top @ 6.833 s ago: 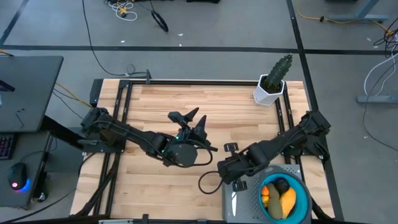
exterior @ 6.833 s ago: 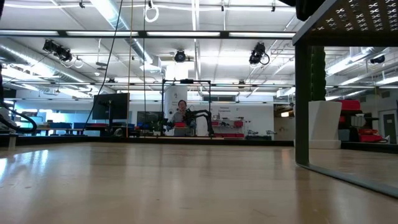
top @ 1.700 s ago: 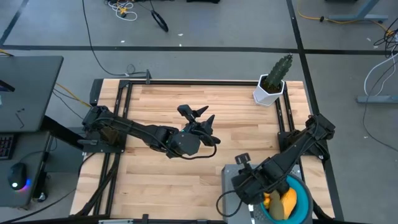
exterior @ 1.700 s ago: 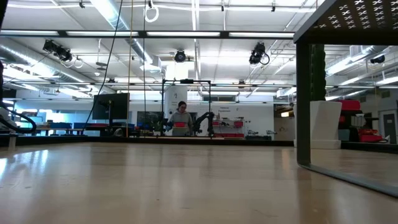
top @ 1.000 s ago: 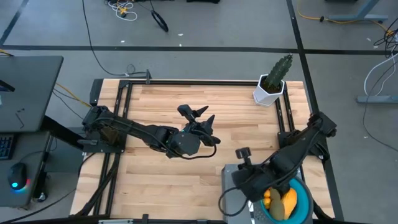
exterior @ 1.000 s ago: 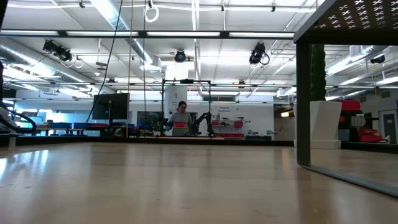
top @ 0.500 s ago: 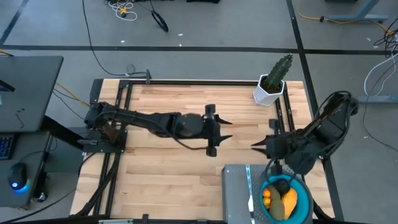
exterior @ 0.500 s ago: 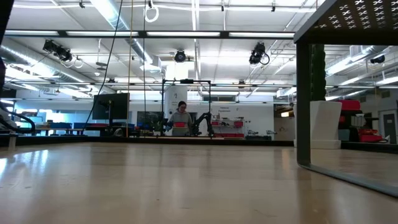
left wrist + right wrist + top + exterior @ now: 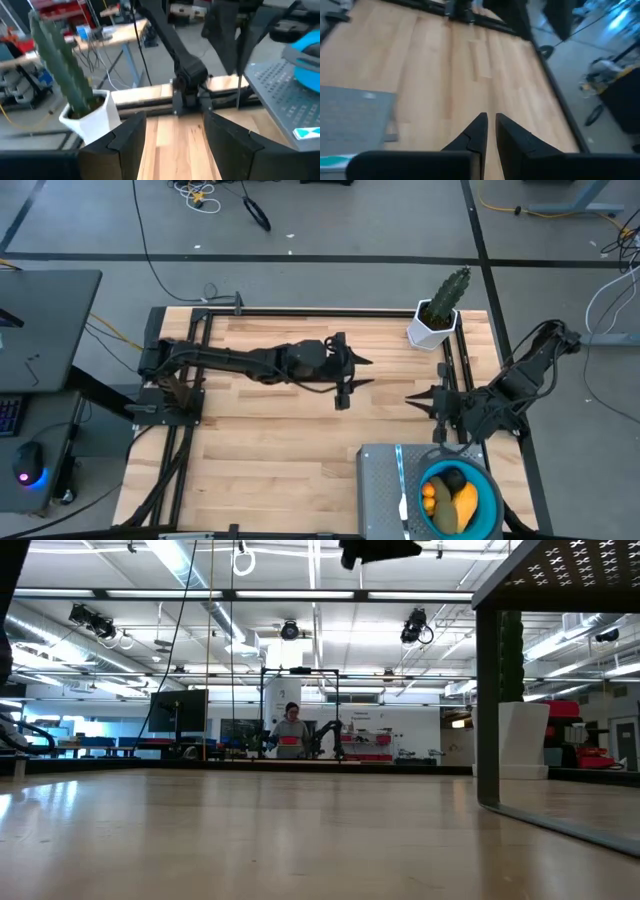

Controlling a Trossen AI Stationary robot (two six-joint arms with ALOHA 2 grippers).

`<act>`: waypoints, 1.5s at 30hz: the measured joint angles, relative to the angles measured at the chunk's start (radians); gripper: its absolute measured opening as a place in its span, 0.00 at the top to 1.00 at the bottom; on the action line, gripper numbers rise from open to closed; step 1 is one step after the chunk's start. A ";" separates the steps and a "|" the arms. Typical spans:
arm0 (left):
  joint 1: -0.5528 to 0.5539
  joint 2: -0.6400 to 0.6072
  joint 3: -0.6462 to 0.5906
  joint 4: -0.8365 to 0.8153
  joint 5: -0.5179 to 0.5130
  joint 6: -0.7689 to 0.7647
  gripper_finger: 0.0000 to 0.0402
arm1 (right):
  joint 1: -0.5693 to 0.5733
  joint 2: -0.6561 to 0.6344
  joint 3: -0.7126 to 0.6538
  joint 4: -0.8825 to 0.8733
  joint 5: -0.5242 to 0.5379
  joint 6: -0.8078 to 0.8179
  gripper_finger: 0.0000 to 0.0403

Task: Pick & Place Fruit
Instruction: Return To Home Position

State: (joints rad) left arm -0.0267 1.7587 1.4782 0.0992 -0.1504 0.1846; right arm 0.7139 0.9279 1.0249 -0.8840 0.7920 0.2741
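The fruit (image 9: 462, 502) sits in the blue strainer bowl (image 9: 492, 485); likely light and smooth; pinch each across its middle; beyond the bowl, left gripper (image 9: 368, 373) gapes empty; right gripper (image 9: 412, 397) nearly closed, empty.

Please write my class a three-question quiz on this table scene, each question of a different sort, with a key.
1. True or false: the fruit lies in the blue bowl.
2. Fill in: the left hand's fingers are ___.
3. Where does the cactus stand? A) on the table, at a corner; B) inside the blue bowl; C) held in the left hand.
Key: 1 true; 2 open; 3 A.
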 joint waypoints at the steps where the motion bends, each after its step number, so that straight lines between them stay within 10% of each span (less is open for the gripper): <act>1: 0.008 -0.001 -0.007 -0.002 0.008 -0.017 0.48 | 0.000 -0.030 -0.041 0.024 0.023 -0.011 0.88; 10: 0.006 -0.079 -0.104 0.093 0.016 -0.069 0.48 | 0.000 -0.342 -0.300 0.309 -0.062 -0.155 0.88; 20: 0.001 -0.318 -0.495 0.430 -0.040 -0.125 0.48 | -0.001 -0.591 -0.560 0.577 -0.121 -0.346 0.88; 45: 0.000 -0.820 -1.161 0.866 -0.079 -0.215 0.48 | -0.227 -0.651 -0.833 0.806 -0.309 -0.362 0.88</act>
State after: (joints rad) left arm -0.0265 0.9384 0.3167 0.9649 -0.2292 -0.0303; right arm 0.4872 0.2768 0.1924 -0.0778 0.4831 -0.0879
